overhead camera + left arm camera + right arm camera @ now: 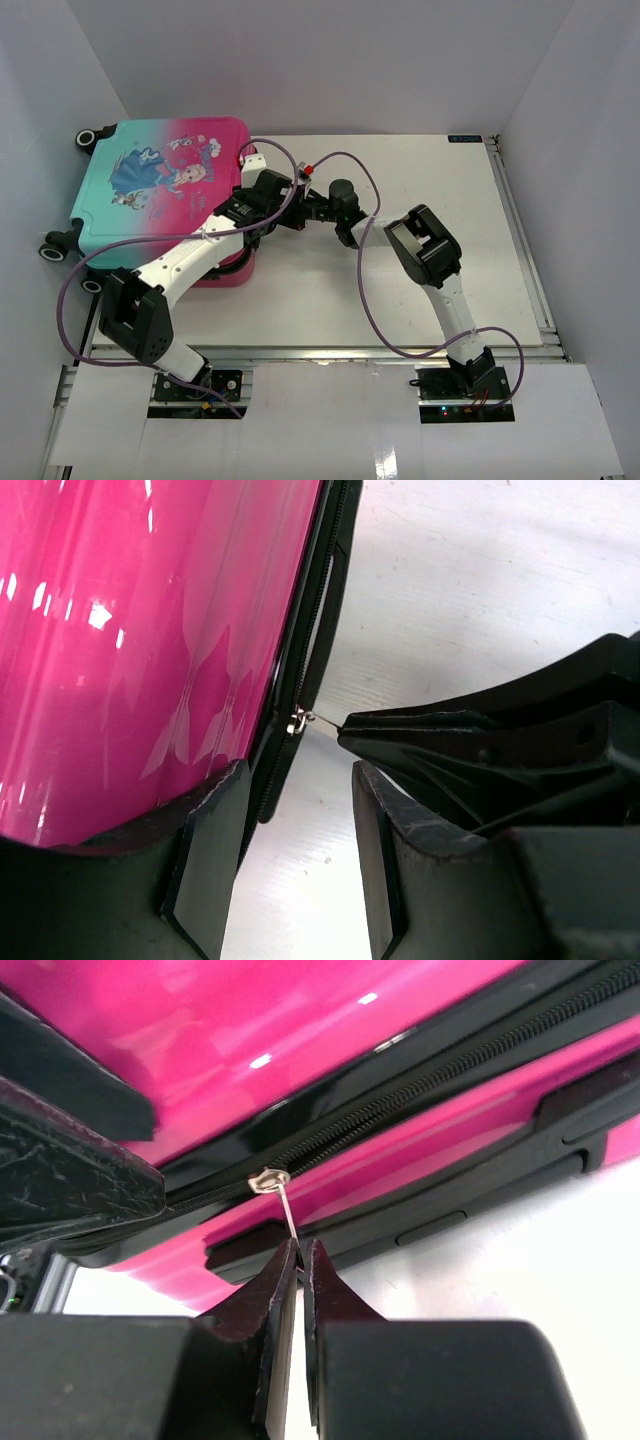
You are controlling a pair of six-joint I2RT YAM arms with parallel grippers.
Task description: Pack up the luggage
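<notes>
The luggage (160, 190) lies flat and closed at the back left of the table, teal on its left and pink on its right, with the cartoon print facing up. In the right wrist view its black zipper runs along the pink shell (300, 1020). My right gripper (301, 1250) is shut on the thin metal zipper pull (286, 1212), which hangs from the slider (265, 1178). My left gripper (300, 780) is open at the suitcase's right edge, one finger against the pink shell (150, 630). The same zipper pull (300, 720) shows just ahead of it, pinched by the right gripper's fingers (420, 735).
Both arms meet at the suitcase's right side (300, 210), and purple cables (365, 290) loop over the white table (400, 180). The luggage wheels (52, 250) stick out at the left near the white wall. A metal rail (520, 230) runs along the table's right edge.
</notes>
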